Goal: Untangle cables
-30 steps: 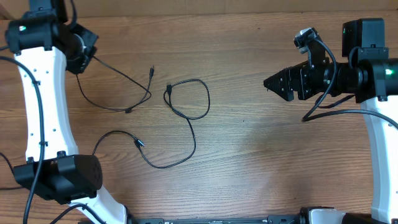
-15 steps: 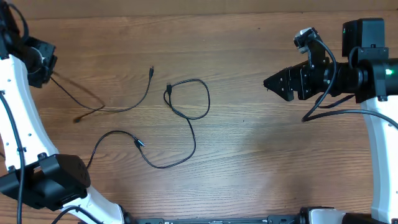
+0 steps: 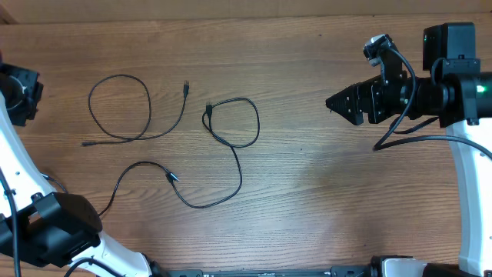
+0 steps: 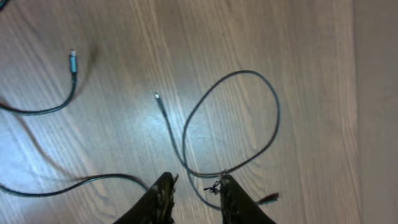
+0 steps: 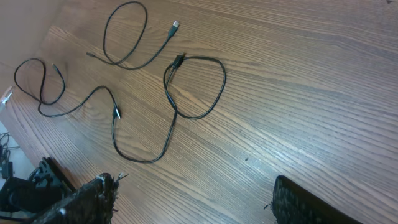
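Hovering apart, left end effector (image 4: pixel 196 185) gapes slightly, right end effector (image 5: pixel 196 198) widely, both empty.

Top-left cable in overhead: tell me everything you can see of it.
The top-left cable is a thin black cord, limp and flat on the wooden table. It curls into one round loop that crosses itself at the bottom. One tail ends in a small plug towards the far edge, the other trails left. It lies apart from the other cables.
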Available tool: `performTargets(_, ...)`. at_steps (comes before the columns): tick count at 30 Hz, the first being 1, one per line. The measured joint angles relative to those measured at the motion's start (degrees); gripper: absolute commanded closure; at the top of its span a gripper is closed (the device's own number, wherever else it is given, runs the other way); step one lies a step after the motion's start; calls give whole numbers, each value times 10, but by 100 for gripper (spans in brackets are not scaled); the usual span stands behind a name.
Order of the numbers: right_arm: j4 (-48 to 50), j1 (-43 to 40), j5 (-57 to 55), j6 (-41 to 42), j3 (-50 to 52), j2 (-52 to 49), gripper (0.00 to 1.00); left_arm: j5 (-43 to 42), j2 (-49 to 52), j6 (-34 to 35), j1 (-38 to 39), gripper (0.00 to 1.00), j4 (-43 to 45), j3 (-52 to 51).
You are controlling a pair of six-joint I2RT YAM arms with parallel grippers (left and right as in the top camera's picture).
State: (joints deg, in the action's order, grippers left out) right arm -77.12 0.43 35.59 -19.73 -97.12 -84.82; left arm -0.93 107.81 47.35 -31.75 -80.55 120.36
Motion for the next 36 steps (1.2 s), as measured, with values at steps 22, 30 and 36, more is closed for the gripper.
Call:
performTargets(22, 0, 0, 0, 0, 0, 0, 21, 63, 2, -38, 125, 50, 176, -186)
performTargets(30, 0, 0, 0, 0, 0, 0, 21, 140, 5, -23, 125, 55, 283, -285)
performTargets(36, 0, 0, 0, 0, 0, 0, 21, 159, 16, -23, 125, 56, 350, -351)
